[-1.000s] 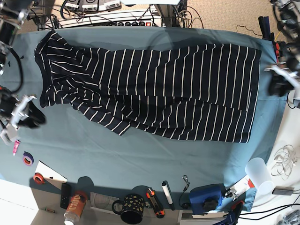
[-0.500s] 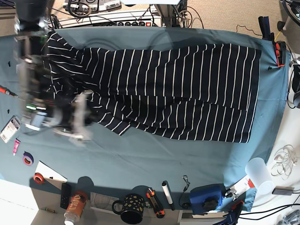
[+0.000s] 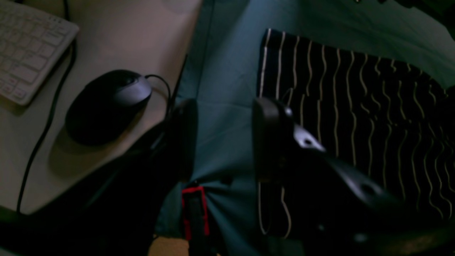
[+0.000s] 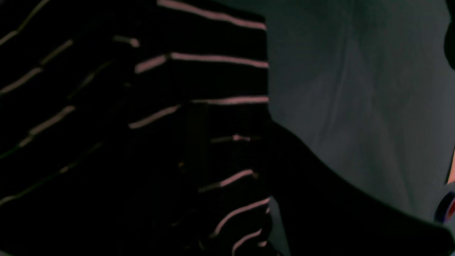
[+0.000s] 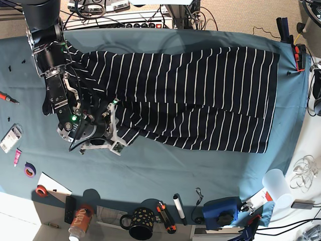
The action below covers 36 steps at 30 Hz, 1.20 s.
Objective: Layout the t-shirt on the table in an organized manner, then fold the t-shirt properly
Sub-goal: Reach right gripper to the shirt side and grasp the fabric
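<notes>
Item one, the t-shirt [image 5: 190, 95]: we record it spread lengthwise across the upper half of the base view, on the table [image 5: 165, 170]. Its right edge lies straight near the table's right side; its left end is bunched and rumpled, with a fold of cloth running out at the lower left.

Item two, the right gripper [image 5: 111, 128]: we find it at the left of the base view, low over the rumpled left end of the shirt, its arm reaching down from the upper left corner. In the right wrist view the striped cloth [image 4: 199, 106] fills the left and centre of the frame and teal table [image 4: 355, 89] the right. The picture is too dark there; we cannot tell whether the jaws pinch the fabric or stand apart.

Item three, the left gripper [image 3: 224, 138]: in the left wrist view its two dark fingers [image 3: 266, 138] are spread, bare teal cloth between them, gripping nothing. The shirt's edge [image 3: 320, 99] lies just right of it.

Item four, sundries: a black mouse [image 3: 106, 103] and a white keyboard [image 3: 25, 46] at the upper left of that view; a dotted mug [image 5: 139, 223] at the base view's bottom edge.
</notes>
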Tool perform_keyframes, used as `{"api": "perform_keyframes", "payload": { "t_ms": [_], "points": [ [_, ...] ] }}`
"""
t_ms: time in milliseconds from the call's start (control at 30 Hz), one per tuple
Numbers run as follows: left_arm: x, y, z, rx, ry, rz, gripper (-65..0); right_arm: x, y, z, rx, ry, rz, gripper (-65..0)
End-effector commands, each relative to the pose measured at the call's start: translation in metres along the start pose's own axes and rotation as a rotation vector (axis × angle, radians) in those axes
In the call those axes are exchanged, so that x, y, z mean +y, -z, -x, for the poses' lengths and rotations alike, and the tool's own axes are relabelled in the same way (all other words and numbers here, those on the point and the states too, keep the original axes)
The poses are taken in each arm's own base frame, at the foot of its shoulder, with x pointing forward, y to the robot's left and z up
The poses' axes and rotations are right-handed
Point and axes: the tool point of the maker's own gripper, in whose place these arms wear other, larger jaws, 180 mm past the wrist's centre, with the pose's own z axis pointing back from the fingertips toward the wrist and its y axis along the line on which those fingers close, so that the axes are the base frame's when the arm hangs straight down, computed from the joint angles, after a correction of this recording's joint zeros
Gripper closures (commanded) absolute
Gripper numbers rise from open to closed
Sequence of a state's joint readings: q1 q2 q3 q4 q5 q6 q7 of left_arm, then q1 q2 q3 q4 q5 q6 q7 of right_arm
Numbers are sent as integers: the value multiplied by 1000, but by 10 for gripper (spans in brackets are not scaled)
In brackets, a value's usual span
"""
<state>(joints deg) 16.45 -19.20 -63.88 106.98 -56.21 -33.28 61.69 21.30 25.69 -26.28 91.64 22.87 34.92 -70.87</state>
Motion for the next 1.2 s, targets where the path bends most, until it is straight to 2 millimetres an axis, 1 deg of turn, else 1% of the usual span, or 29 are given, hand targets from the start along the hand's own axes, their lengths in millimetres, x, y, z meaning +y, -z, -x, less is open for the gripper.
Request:
{"api": "perform_keyframes", "payload": {
  "t_ms": [0,100,133,233,267,333,400,533,633,767,833,933,1100,1133,1167],
  "points": [
    [-1,-3,-17,-48,29,10,-258,-15,-8,-10,-35,-1,36,-191],
    [-1,-3,-17,-48,29,10,-258,-14,-8,-11,-42,0,35,-189],
    [-1,-3,-17,-48,29,10,-258,-14,-8,-11,-43,-1,34,-168],
    [-1,-3,-17,-49,29,10,-258,-15,-8,-13,-50,-1,36,-34],
    [-1,-3,-17,-49,29,10,-258,-15,-8,-14,-57,-1,36,0],
    [-1,-3,-17,-51,29,10,-258,-15,-9,-19,-84,-3,39,0],
    [-1,-3,-18,-56,29,10,-258,-21,-9,-24,-112,-17,71,0],
    [-1,-3,-18,-56,29,10,-258,-49,-16,-33,-167,3,214,0],
    [-2,-3,-18,-57,28,12,-258,-68,-24,-37,-175,24,299,0],
    [-2,-3,-18,-57,28,12,-258,-84,-34,-45,-191,45,352,0],
    [-2,-3,-19,-57,27,13,-258,-87,-36,-47,-195,45,358,0],
    [-2,-3,-19,-57,27,13,-258,-79,-33,-45,-184,68,308,0],
    [-2,-3,-19,-59,27,13,-258,-40,-27,-39,-123,13,101,0],
    [-2,-3,-19,-58,27,14,-258,-34,-27,-37,-114,0,70,-35],
    [-2,-3,-19,-58,27,14,-258,-30,-27,-36,-108,0,47,-90]
  ]
}}
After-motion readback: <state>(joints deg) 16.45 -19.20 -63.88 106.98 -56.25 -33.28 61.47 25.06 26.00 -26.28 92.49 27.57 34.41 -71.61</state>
